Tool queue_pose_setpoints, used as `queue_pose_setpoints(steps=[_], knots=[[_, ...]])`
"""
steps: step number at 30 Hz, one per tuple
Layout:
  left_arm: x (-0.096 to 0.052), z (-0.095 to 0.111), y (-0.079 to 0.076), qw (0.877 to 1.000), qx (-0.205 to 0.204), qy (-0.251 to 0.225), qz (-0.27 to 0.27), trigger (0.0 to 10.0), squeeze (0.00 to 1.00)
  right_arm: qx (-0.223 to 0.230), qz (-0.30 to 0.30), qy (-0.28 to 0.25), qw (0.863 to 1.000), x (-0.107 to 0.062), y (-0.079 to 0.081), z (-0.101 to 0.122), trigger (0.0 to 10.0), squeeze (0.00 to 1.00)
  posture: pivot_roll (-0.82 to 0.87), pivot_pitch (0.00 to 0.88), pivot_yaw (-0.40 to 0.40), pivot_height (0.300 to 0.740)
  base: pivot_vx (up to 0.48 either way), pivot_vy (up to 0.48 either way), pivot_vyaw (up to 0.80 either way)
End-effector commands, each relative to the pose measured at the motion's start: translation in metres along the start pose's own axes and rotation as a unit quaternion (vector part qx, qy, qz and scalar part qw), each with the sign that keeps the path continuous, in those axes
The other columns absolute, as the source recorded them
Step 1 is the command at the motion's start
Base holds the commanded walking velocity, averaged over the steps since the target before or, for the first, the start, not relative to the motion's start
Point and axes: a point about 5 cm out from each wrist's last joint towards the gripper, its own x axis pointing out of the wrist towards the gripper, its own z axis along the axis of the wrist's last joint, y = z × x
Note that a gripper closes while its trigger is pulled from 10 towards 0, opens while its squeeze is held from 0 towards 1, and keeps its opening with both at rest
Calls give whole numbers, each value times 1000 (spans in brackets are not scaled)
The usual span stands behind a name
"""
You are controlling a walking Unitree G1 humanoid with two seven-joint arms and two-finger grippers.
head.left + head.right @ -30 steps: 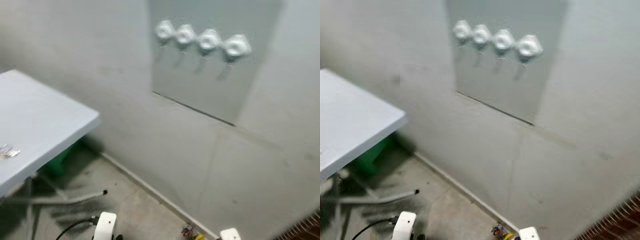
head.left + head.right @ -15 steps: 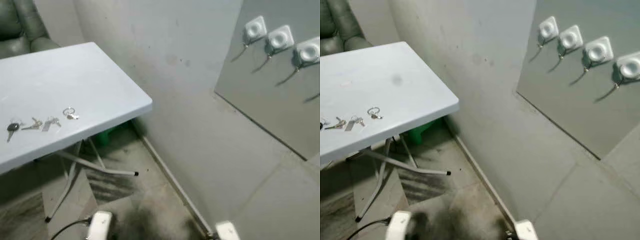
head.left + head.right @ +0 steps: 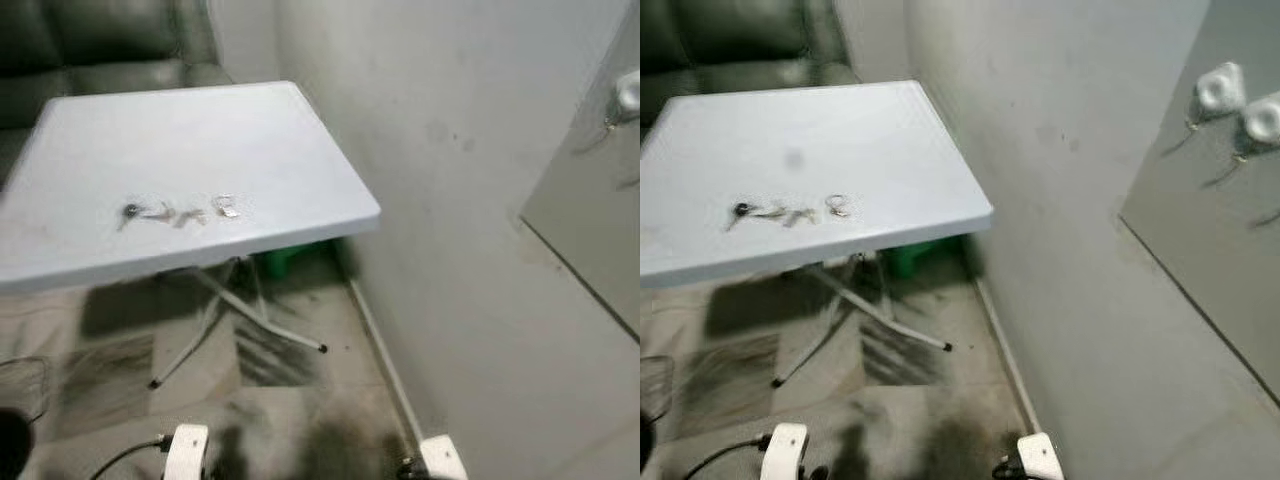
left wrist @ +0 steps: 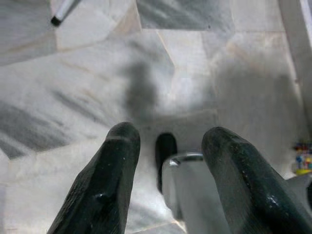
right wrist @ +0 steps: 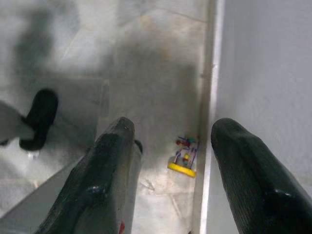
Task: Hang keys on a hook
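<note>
Several keys lie in a loose row on a white folding table, a ringed one at the row's right end. White hooks sit on a grey wall panel at the far right, well away from the table. Both arms hang low over the marble floor. My left gripper is open with nothing between its fingers. My right gripper is open too, close to the wall's baseboard.
A dark sofa stands behind the table. A green object sits under the table by its crossed metal legs. A small colourful object lies on the floor by the baseboard. The wall runs along the right.
The camera has swung left: the table and keys now sit left of mid-view and the hooks have slid to the right edge. Nothing was picked up.
</note>
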Motion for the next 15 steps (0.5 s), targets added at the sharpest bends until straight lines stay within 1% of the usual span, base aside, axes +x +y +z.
queue_pose_setpoints(steps=[1, 10, 14, 15], knots=[[-1, -5, 1, 1000, -4, 9, 1, 10000, 0, 11, -2, 6, 1000, -1, -1, -3, 10000, 0, -123, 0, -14, 740, 0, 0, 800], [0, -3, -1, 1000, -11, 5, 1, 10000, 0, 15, -1, 1, 1000, 0, -1, 0, 10000, 0, -123, 0, -16, 740, 0, 0, 800], [0, -2, -2, 1000, -15, 2, 0, 10000, 0, 32, -1, -5, 999, 0, -1, 1, 10000, 0, -122, 0, -16, 740, 0, 0, 800], [1, 0, -3, 1000, -14, 0, -1, 10000, 0, 57, -1, -6, 998, 0, -2, 1, 10000, 0, -122, 0, -17, 740, 0, 0, 0]])
